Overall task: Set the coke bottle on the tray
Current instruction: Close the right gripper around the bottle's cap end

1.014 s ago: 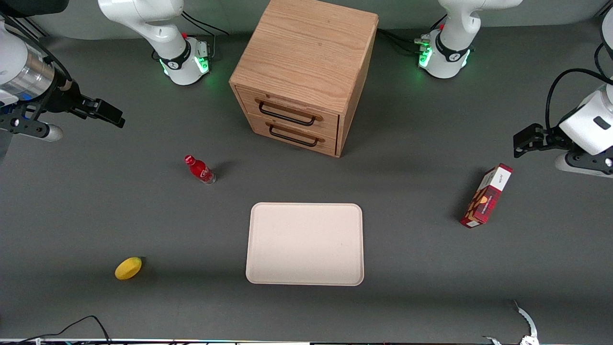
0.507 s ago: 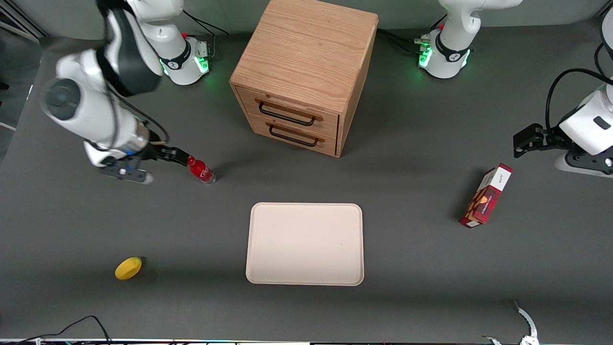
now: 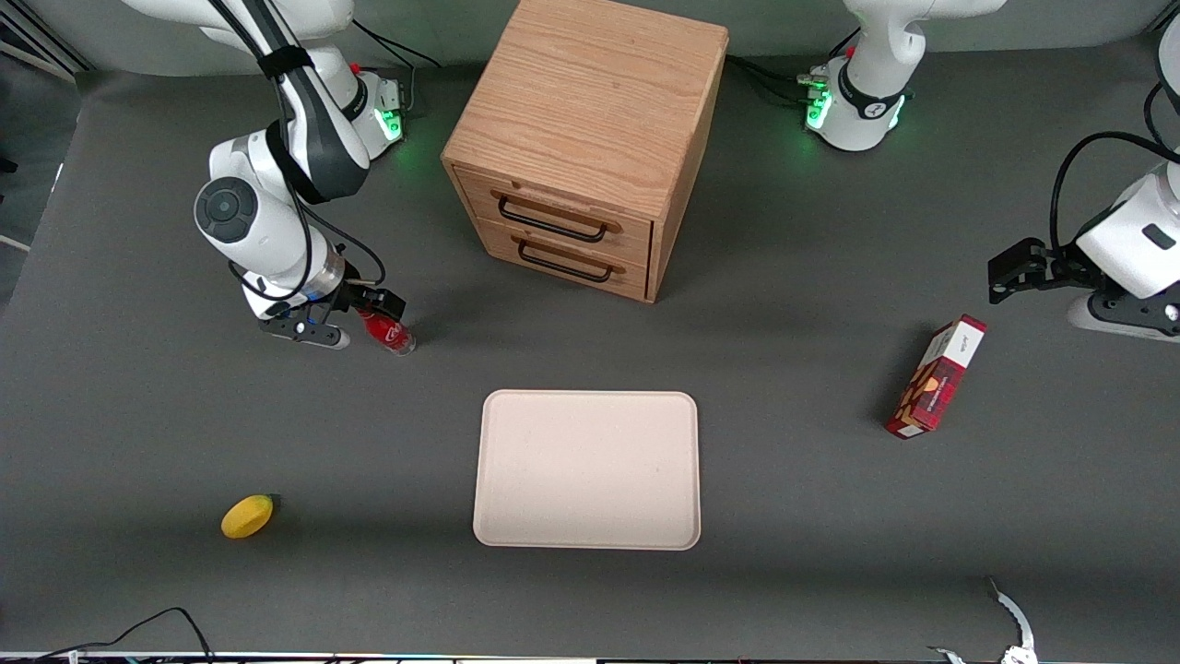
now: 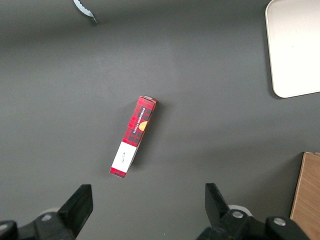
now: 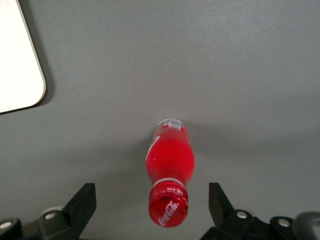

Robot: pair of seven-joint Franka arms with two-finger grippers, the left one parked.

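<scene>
The coke bottle (image 3: 388, 332), small and red with a red cap, stands upright on the grey table toward the working arm's end, farther from the front camera than the tray. My gripper (image 3: 369, 309) hovers directly over its cap, open, with the fingers apart on either side and not touching it. In the right wrist view the bottle (image 5: 169, 170) sits between the two black fingertips (image 5: 82, 202), with my gripper (image 5: 151, 205) centred over the cap. The beige-pink tray (image 3: 587, 469) lies flat mid-table and empty; a corner of it also shows in the right wrist view (image 5: 20, 70).
A wooden two-drawer cabinet (image 3: 585, 138) stands farther from the front camera than the tray. A yellow lemon (image 3: 247, 515) lies near the front edge toward the working arm's end. A red carton (image 3: 936, 376) lies toward the parked arm's end, also in the left wrist view (image 4: 133, 136).
My gripper has swung in from the table's end and come down over the bottle's cap. The bottle and tray have not moved.
</scene>
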